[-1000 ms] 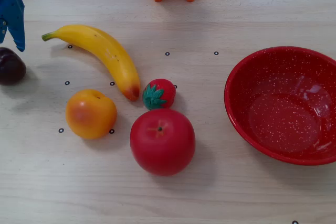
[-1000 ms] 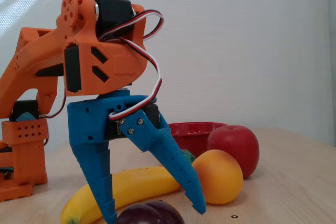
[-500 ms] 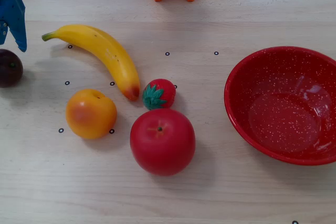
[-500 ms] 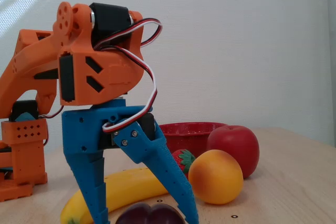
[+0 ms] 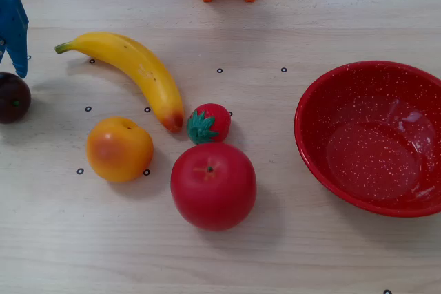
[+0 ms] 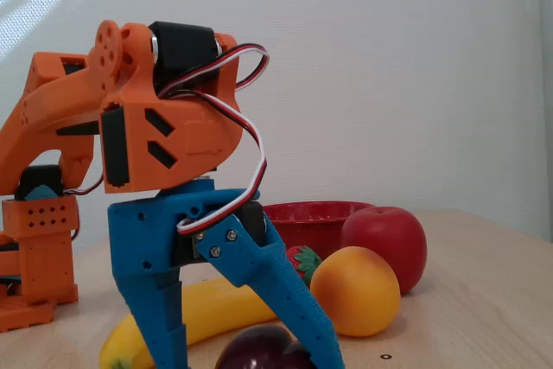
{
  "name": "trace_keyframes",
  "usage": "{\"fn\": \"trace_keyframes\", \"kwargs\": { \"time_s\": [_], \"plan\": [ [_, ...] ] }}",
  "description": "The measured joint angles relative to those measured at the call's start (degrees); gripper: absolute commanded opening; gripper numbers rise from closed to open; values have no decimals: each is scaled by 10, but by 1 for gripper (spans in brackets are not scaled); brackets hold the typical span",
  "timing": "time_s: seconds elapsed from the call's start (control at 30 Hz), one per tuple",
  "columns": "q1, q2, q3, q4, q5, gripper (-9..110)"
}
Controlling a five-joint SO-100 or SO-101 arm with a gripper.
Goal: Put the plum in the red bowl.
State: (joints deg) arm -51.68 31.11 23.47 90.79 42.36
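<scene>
The gripper (image 6: 246, 367), jaws spread wide and empty, straddles the plum (image 6: 259, 350) on the table, the empty red bowl (image 5: 372, 139) well apart.

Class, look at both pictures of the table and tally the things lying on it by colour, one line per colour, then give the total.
Red: 3, the apple, the strawberry and the red bowl
Yellow: 1, the banana
Orange: 1, the orange fruit
Dark purple: 1, the plum
Total: 6
</scene>
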Motion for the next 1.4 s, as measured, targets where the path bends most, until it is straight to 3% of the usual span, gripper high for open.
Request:
{"fn": "trace_keyframes", "kwargs": {
  "time_s": [0.23, 0.37, 0.4, 0.8, 1.0, 1.4],
  "plan": [
    [-1, 0, -1, 0, 20, 25],
    [0, 0, -1, 0, 36, 1],
    [0, 0, -1, 0, 40, 0],
    [0, 3, -39, 105, 42, 0],
    [11, 88, -51, 116, 26, 0],
    [211, 385, 16, 120, -97, 0]
  ]
}}
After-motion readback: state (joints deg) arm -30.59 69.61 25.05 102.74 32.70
